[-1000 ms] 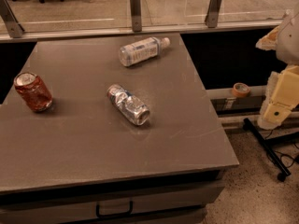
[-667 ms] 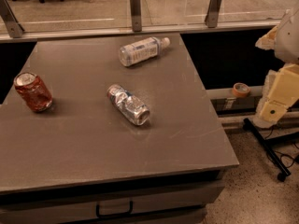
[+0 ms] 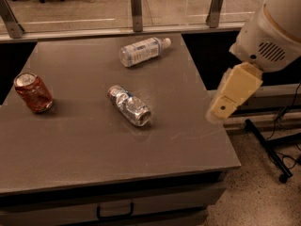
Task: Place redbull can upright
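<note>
Redbull can (image 3: 129,106), the object of our job, is not yet in hand, and we judge the work to be at its opening step, the approach. Nearest us, a drawer with a dark handle (image 3: 115,211) sits under the front edge of the grey table (image 3: 94,159). Further in, near the middle of the tabletop, the slim, dented silver-and-blue can lies on its side, set diagonally with one end toward the far left and the other toward the near right. Well apart from it, by the left edge, a wider red can (image 3: 33,93) stands upright. Level with these but off the table's right edge, the gripper (image 3: 221,108) hangs in the air at the end of our white-and-tan arm (image 3: 268,36), touching nothing and well clear of the can; whether it is parted or closed we cannot make out. Further back, a clear plastic bottle (image 3: 141,51) with a white label lies on its side near the far edge, and a metal rail with glass panels (image 3: 136,6) runs beyond the table. The next move, in our judgement, calls for swinging the arm leftward over the tabletop, coming down on the can across its narrow body, then lifting and turning it to set it on its base.
</note>
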